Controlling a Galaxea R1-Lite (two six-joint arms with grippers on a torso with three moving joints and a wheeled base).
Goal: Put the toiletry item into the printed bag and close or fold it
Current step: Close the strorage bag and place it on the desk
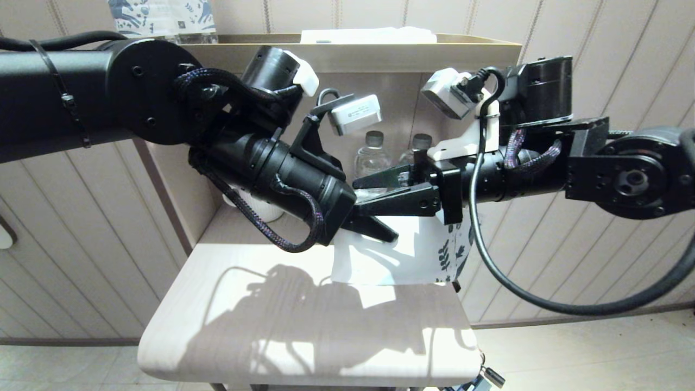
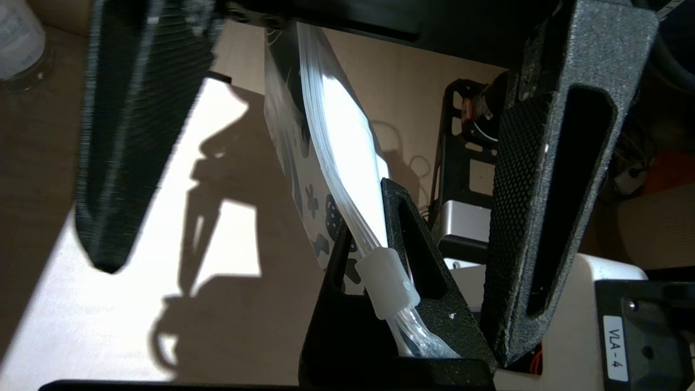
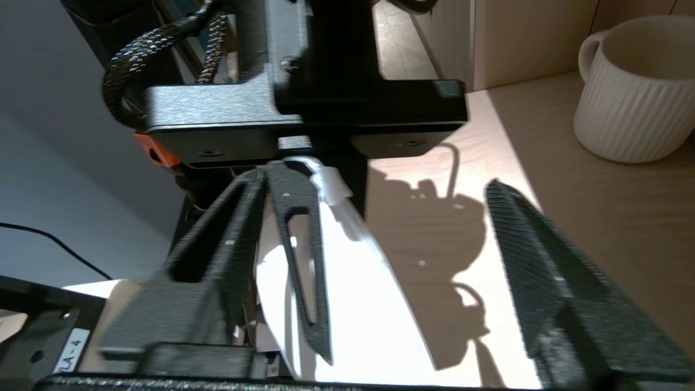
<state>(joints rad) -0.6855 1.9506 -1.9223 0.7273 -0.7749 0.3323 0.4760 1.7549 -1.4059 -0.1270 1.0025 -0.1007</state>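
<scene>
The printed bag [image 1: 402, 255] hangs upright above the pale table [image 1: 304, 336], white with dark blue leaf print on its right edge. My left gripper [image 1: 374, 225] is shut on the bag's zip edge [image 2: 365, 217], right beside the white slider [image 2: 388, 285]. My right gripper [image 1: 361, 196] comes in from the right and stands open [image 3: 377, 187]. Its two fingers straddle the bag's top without touching it. The bag [image 3: 358, 304] and the slider [image 3: 332, 184] show between them. The toothbrush is not visible in any view.
A ribbed white mug [image 3: 635, 92] stands on the table at the back left, behind my left arm. Two water bottles [image 1: 372, 157] stand in the shelf niche behind the grippers. Blue-and-white printed packs [image 1: 163, 19] sit on the shelf top.
</scene>
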